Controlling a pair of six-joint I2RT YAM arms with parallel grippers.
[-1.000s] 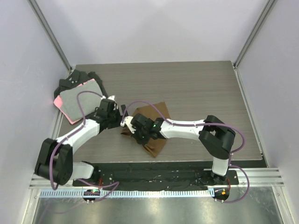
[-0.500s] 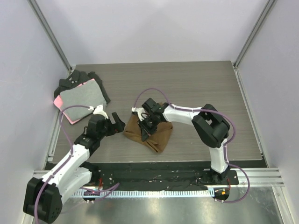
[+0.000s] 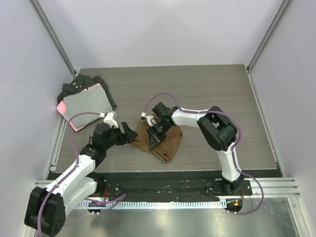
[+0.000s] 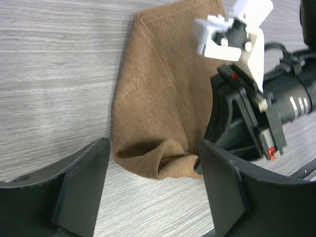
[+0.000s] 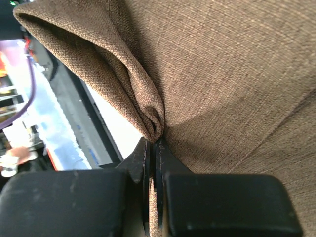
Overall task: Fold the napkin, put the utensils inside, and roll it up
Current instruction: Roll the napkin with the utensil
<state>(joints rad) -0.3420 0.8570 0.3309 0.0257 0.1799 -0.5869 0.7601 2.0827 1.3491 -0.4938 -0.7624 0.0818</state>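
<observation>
Because the napkin (image 3: 167, 144) looks soft and limp, we take it by a folded edge: the right claw (image 5: 154, 148) pinches a fold at its tips; the left claw (image 4: 155, 153) stands open, napkin just ahead.

Napkin (image 3: 170, 144) lies mid-table (image 3: 212, 89); right pincer (image 3: 152, 140) on it, left pincer (image 3: 129, 136) just left.

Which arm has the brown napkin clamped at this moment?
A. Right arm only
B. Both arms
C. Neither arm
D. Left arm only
A: the right fingers are pinched shut on a raised fold of the napkin, while the left fingers stand wide open beside its edge, gripping nothing.
</observation>
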